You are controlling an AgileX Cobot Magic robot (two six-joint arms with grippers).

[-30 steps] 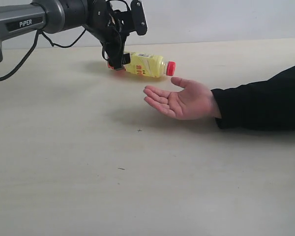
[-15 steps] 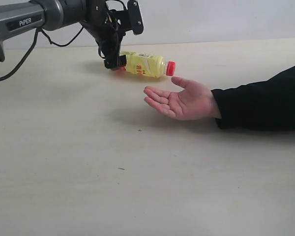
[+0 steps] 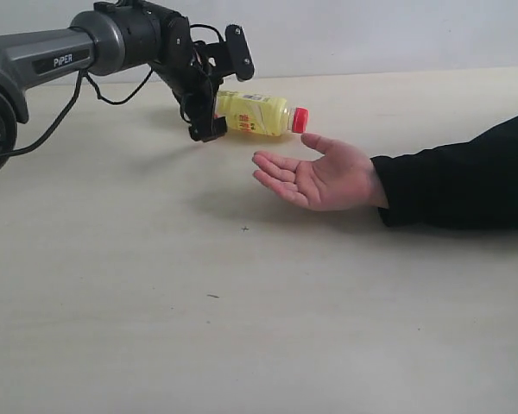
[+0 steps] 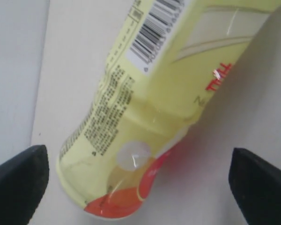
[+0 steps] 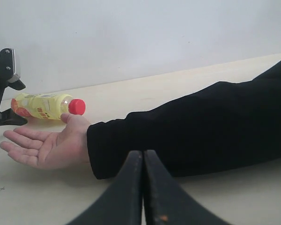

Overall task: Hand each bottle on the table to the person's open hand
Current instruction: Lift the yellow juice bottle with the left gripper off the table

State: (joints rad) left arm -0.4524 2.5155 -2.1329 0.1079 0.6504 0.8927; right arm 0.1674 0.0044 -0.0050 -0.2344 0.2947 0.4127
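A yellow bottle (image 3: 255, 114) with a red cap lies on its side on the pale table (image 3: 242, 328), cap pointing at the person's open hand (image 3: 319, 177). The hand rests palm up just in front of the cap. My left gripper (image 3: 224, 93) stands open with its fingers either side of the bottle's base; in the left wrist view the bottle (image 4: 145, 108) fills the gap and both fingertips (image 4: 23, 173) stay clear of it. My right gripper (image 5: 143, 161) is shut and empty, well above the table near the black sleeve. The other bottles are out of view.
The person's black sleeve (image 3: 457, 172) lies across the right side of the table. A pale wall (image 5: 154, 33) runs behind the table's far edge. The right wrist view shows the bottle (image 5: 44, 105), the hand (image 5: 42, 145) and the left gripper's fingers at the far side.
The left gripper has shifted slightly down and right around the bottle's base, its lower finger now in front of it. Bottle and hand have stayed in place.
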